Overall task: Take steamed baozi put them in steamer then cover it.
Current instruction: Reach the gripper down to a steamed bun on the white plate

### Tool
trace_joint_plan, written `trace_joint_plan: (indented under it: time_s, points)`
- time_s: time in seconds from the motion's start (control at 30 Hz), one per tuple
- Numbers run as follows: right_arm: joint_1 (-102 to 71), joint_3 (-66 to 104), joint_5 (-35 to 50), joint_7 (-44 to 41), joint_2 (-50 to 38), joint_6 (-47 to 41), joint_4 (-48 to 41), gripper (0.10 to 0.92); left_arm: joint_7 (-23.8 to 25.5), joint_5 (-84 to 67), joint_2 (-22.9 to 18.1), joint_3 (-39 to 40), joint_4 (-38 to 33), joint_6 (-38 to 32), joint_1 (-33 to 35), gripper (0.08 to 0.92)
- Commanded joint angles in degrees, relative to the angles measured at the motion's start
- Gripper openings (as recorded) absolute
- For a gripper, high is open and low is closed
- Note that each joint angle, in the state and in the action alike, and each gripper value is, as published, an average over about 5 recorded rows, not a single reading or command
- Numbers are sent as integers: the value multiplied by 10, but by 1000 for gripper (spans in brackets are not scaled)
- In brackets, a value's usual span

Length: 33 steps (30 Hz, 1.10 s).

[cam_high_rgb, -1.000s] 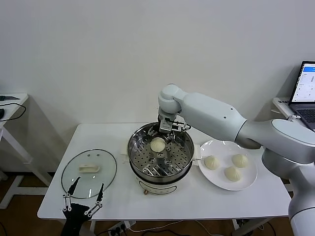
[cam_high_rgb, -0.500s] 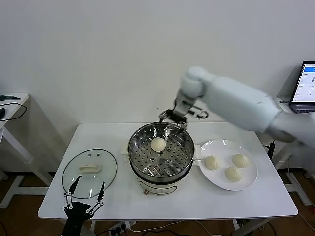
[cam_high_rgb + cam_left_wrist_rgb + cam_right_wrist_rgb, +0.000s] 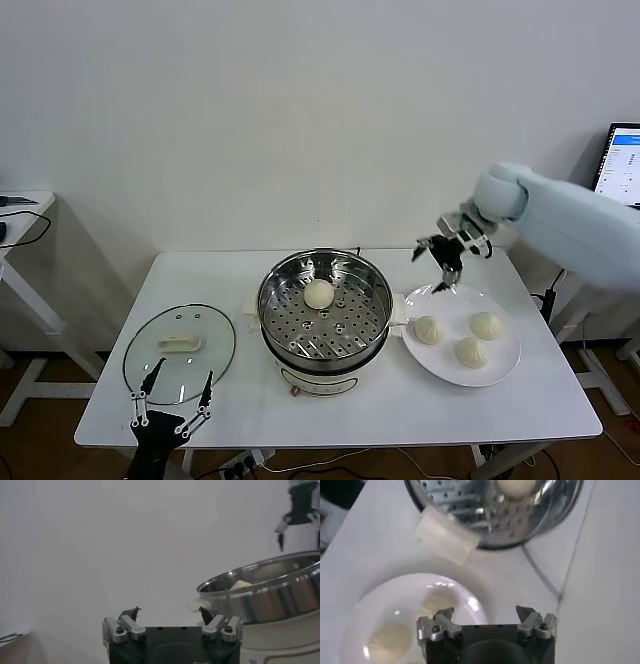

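Over plate (image 3: pixel 505 362) rear rim, right tool (image 3: pixel 447 262) apart, empty; left tool (image 3: pixel 172 403) apart, arm cut off.

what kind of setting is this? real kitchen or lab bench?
Likely a lab or office test setup, not a kitchen: a plain white table against a bare wall, a laptop on a side desk, and only the steamer, its glass lid and a plate of buns laid out.

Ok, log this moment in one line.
right gripper: open, above plate rim | left gripper: open, parked near lid | steamer: one baozi | plate: three baozi
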Motion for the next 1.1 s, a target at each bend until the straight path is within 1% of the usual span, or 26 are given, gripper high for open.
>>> trace_joint_plan:
  time_s: [0.03, 0.3, 0.47, 0.8, 0.9, 1.03, 1.1]
  points:
    - [-53, -32, 28, 35, -35, -58, -9, 823, -3, 1, -1, -1, 4, -1, -2, 823]
    - [-99, -3, 28, 95, -19, -81, -19, 823, -1, 2, -3, -1, 4, -3, -3, 823]
    - [-120, 17, 24, 99, -3, -81, -43, 823, -1, 2, -4, -3, 5, -5, -1, 823]
    - [-142, 38, 15, 93, 13, -78, -59, 823, 0, 3, -8, -6, 11, -5, -1, 823]
    - [-144, 39, 13, 91, 16, -79, -61, 796, 0, 2, -8, -8, 10, -5, -1, 823]
    - [-149, 44, 12, 93, 20, -79, -65, 700, -1, 2, -9, -9, 11, -5, -1, 823]
    - [-150, 45, 11, 93, 21, -79, -66, 665, -1, 2, -9, -9, 12, -5, -1, 823]
